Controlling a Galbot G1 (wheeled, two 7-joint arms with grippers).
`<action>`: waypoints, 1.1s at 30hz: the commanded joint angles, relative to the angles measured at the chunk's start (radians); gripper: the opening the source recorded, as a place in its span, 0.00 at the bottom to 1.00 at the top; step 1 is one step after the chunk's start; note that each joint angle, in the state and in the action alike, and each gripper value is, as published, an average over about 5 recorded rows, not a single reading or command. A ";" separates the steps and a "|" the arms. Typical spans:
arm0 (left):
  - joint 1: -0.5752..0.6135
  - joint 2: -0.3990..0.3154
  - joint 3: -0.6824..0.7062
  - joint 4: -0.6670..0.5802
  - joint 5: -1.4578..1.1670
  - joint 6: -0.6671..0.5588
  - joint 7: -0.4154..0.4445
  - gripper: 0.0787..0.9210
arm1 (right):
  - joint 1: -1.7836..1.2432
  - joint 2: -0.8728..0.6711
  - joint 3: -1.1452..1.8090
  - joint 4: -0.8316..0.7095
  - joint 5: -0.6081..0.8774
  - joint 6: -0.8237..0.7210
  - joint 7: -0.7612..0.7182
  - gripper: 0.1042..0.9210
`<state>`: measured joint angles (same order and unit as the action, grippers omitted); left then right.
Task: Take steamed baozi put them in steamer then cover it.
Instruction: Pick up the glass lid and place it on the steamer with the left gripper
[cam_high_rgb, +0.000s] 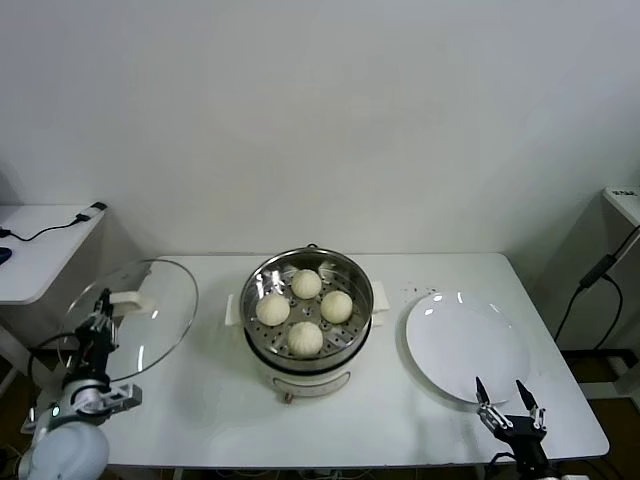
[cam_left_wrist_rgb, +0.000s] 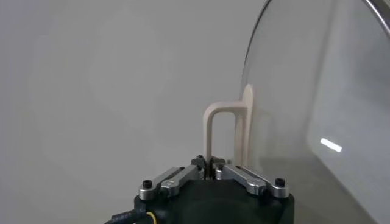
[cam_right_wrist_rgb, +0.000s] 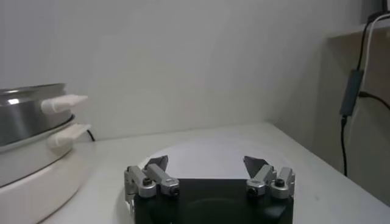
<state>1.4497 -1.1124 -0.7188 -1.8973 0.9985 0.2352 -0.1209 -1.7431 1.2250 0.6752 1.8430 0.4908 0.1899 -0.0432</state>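
Left gripper (cam_left_wrist_rgb: 213, 173) clamps the glass lid (cam_high_rgb: 140, 315) by its handle, seemingly tilted off the surface (cam_high_rgb: 400, 420). Four steamed baozi (cam_high_rgb: 305, 338) sit in the steamer (cam_high_rgb: 345, 345). Right gripper (cam_high_rgb: 508, 405) waits, fingers spread, beside the plate (cam_high_rgb: 465, 345).

White table (cam_high_rgb: 400, 420) against white wall (cam_high_rgb: 350, 120)

- You'll see a white table (cam_high_rgb: 400, 420) filling the lower middle of the head view.
- A white plate (cam_high_rgb: 466, 347) lies at your lower right.
- A glass lid (cam_high_rgb: 135, 318) with a white handle (cam_left_wrist_rgb: 224, 131) stands tilted at the lower left.
- A side table (cam_high_rgb: 40, 250) with a black cable (cam_high_rgb: 55, 228) sits at the left edge.
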 joint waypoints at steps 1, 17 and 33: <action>-0.091 0.108 0.269 -0.315 -0.051 0.358 0.171 0.07 | 0.013 0.001 0.000 -0.001 -0.068 -0.025 0.038 0.88; -0.371 -0.251 0.792 -0.203 0.420 0.550 0.405 0.07 | 0.037 -0.002 -0.016 -0.038 -0.073 -0.022 0.037 0.88; -0.437 -0.400 0.856 -0.008 0.561 0.546 0.402 0.07 | 0.038 -0.016 -0.013 -0.069 -0.056 0.001 0.034 0.88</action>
<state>1.0615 -1.4072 0.0556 -2.0035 1.4327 0.7371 0.2471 -1.7079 1.2116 0.6630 1.7844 0.4326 0.1867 -0.0110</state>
